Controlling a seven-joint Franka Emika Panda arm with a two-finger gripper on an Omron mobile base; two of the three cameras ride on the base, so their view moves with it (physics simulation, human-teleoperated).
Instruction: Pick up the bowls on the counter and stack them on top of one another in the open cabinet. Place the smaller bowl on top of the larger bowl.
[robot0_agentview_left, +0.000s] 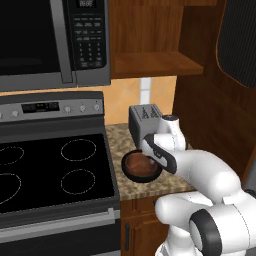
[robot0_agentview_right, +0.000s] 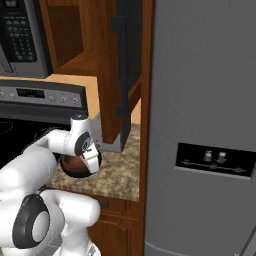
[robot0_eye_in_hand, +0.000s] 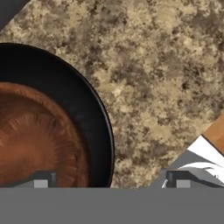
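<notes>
The small brown bowl sits nested inside the wide black bowl, both resting on the speckled tabletop just in front of the grey toaster, beside the stove. The pincer hangs low over them, its tips spread wide, one above the brown bowl and one past the black rim, pinching nothing. The wall cabinet's shelf is higher up.
</notes>
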